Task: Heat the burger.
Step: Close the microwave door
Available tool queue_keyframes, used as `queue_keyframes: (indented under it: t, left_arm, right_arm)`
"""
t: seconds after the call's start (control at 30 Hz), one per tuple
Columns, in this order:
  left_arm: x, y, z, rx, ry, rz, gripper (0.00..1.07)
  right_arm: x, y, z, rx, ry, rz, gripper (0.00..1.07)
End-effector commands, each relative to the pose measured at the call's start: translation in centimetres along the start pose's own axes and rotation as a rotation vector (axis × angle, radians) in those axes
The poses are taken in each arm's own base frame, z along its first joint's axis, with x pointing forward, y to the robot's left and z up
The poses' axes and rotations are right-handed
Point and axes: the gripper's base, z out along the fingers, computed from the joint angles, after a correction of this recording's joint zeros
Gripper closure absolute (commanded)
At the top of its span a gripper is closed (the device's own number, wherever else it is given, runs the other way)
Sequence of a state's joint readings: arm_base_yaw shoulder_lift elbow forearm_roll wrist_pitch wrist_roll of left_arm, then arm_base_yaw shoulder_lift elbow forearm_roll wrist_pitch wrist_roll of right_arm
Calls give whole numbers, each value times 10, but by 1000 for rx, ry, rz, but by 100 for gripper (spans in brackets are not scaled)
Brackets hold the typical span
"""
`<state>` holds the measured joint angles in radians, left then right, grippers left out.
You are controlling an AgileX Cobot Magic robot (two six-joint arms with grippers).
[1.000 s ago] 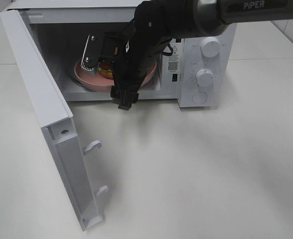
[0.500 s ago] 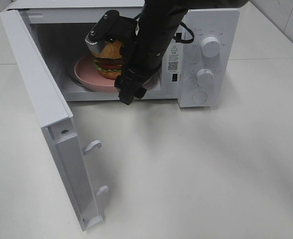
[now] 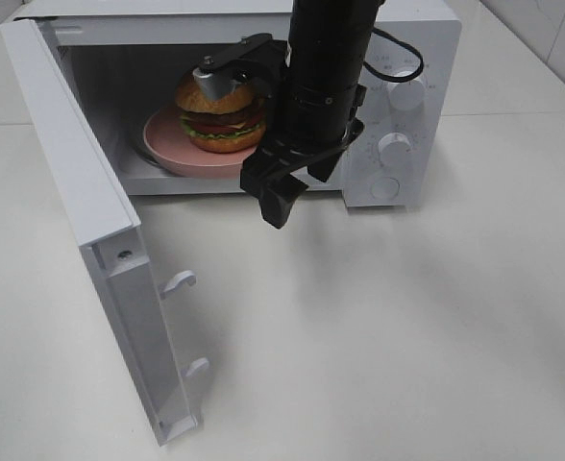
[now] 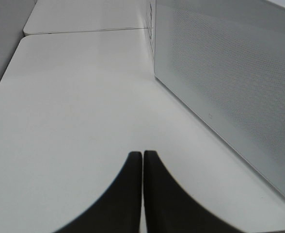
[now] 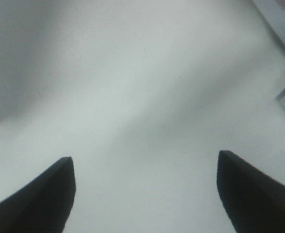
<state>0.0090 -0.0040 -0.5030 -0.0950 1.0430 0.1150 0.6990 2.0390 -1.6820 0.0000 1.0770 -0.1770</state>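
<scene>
Right gripper [image 5: 143, 162] has backed out of the boxy white microwave [image 3: 412, 178], jaws spread wide, nothing held. Just beyond it: glossy golden-bun burger [image 3: 220, 115] on round pink plate [image 3: 167, 149] inside the cavity. Left gripper [image 4: 142, 154] pressed together over white tabletop [image 4: 74, 97].

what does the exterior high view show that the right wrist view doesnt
Only exterior high: the burger on a pink plate inside the microwave, door swung open, plus two knobs. Only right wrist: the right end effector seen close, fingertips spread wide with nothing between them. Both: the white table, that end effector over it, and perhaps a microwave edge.
</scene>
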Motion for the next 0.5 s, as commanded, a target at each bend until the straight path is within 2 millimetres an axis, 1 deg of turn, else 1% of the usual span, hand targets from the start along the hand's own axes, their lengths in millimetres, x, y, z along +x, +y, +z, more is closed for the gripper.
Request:
queue_keyframes:
  t: [0.03,0.07,0.13,0.23,0.33,0.37,0.4,0.43,0.47,0.5]
  left_arm:
    - [1,0,-2,5,-25,2,106]
    - [1,0,-2,5,-25,2,106]
    - [1,0,-2,5,-25,2,106]
    - [1,0,-2,5,-25,2,106]
    - [1,0,-2,5,-25,2,106]
    - [1,0,-2,5,-25,2,106]
    - [1,0,-2,5,-25,2,106]
    - [1,0,-2,5,-25,2,106]
    - [1,0,-2,5,-25,2,106]
    - [1,0,-2,5,-25,2,106]
  right_arm:
    - [8,0,-4,-11,85,96,34]
    - [8,0,-4,-11,85,96,34]
    - [14,0,-5,-9,147,145,34]
    - [14,0,-7,-4,143,189,34]
    - [16,0,-19,2,113,251,34]
    - [16,0,-19,2,113,251,34]
    - [19,0,-27,7,97,271,34]
    - [19,0,-27,7,97,271,34]
    - [25,-4,-35,12,85,293,34]
    - [30,-6,-39,15,83,311,34]
